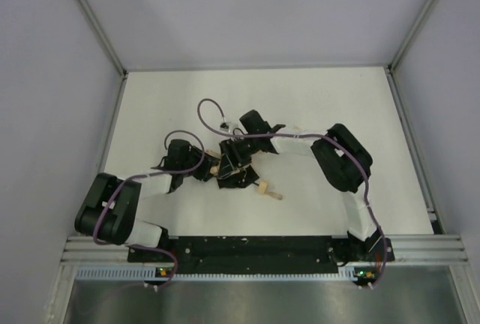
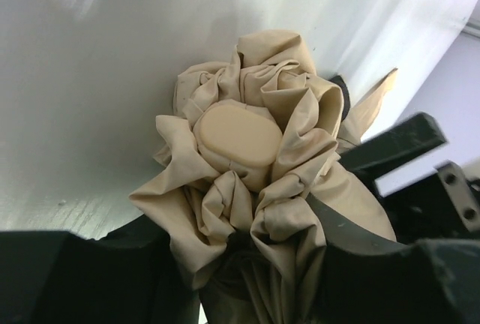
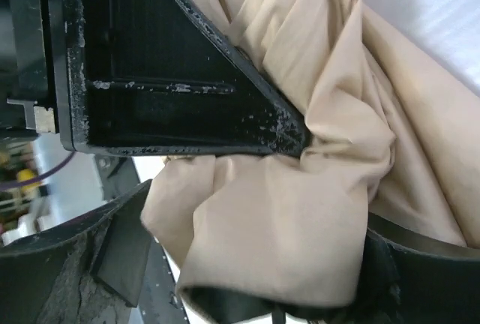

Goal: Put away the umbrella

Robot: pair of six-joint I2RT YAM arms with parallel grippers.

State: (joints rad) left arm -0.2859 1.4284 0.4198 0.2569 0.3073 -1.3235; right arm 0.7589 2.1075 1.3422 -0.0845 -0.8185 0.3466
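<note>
The umbrella point(image 1: 262, 187) lies at the table's middle; its tan handle and loop strap stick out to the lower right of the grippers. My left gripper point(image 1: 204, 168) and right gripper point(image 1: 234, 160) meet over its folded canopy, which they mostly hide. In the left wrist view the beige fabric point(image 2: 300, 106) bunches round a tan end cap point(image 2: 238, 138), and the left gripper point(image 2: 247, 245) is shut on the fabric. In the right wrist view the right gripper point(image 3: 289, 215) is open round a thick fold of beige canopy point(image 3: 285, 219). The shaft and closure band are hidden.
The white table point(image 1: 315, 99) is bounded by grey walls with metal rails at the left point(image 1: 112, 125) and right point(image 1: 409, 125). A black base bar point(image 1: 255, 247) runs along the near edge. Purple cables point(image 1: 206, 106) loop above the grippers.
</note>
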